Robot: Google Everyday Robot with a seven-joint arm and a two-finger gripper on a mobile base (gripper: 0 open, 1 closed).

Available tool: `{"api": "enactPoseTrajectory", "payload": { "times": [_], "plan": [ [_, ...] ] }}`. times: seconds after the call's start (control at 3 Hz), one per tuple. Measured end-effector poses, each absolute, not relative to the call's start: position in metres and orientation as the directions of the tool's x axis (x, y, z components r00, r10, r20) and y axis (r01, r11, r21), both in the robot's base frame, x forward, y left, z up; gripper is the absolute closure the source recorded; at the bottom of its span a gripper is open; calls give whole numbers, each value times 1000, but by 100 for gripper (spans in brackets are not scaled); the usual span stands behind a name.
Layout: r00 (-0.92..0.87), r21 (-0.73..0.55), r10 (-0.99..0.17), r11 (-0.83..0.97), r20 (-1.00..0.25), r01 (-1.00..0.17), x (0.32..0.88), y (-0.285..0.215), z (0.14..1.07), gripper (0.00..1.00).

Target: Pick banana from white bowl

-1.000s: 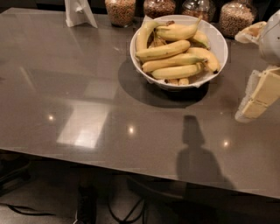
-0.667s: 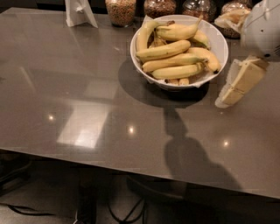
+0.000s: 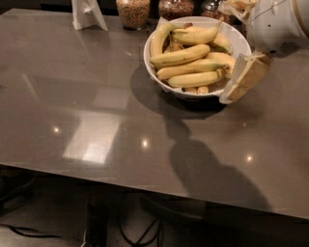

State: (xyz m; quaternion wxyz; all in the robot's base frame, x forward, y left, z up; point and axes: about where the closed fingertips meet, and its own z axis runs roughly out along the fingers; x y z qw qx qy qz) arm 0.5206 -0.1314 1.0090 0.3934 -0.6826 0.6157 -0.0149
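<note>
Far left, at approx 11 o'clock in the view, you have a white folded stand [image 3: 88,14] at the table's back edge. The grey table [image 3: 58,87] fills most of the view. A pale glare patch [image 3: 91,140] sits on it at approx 8 o'clock, w/ a few small light spots nearby. Below the front edge there's dark floor and some cables [image 3: 29,232], hard to make out.

Moving right to 12 o'clock, a glass jar of grains [image 3: 133,12] stands just beside the stand. Next is a second jar [image 3: 175,7] w/ darker contents, right behind the bowl's back rim. A third jar [image 3: 212,5] shows only in part at the top edge.

The white bowl [image 3: 157,72] stands upright on the table at approx 1 o'clock, just in front of the jars. The bananas [image 3: 186,55] are all inside it, heaped. Several lie crosswise and one curved one is on top toward the back. The bowl's own dark shadow lies at its 7 o'clock.

The gripper [image 3: 241,82] is at the bowl's 4 o'clock. You see it as a tan piece slanting down and left, its lower end right by the outer rim. Whether it touches the bowl, can't tell. It's fully open. No banana is visibly in it.

The arm's white rounded housing [image 3: 277,21] is at 2 o'clock, in the top right corner. The arm's shadow [image 3: 212,173] spreads over the table at approx 5 o'clock.
</note>
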Motion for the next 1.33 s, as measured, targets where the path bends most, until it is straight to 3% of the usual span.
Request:
{"api": "enactPoseTrajectory", "payload": {
  "times": [0.67, 1.0, 1.33],
  "plan": [
    [295, -588, -865, 0, -406, -809, 557, -123, 1003, 0],
    [322, -592, -870, -44, -373, -805, 595, -112, 990, 10],
    [341, -591, -873, -77, -349, -803, 626, -103, 977, 30]
  ]
}}
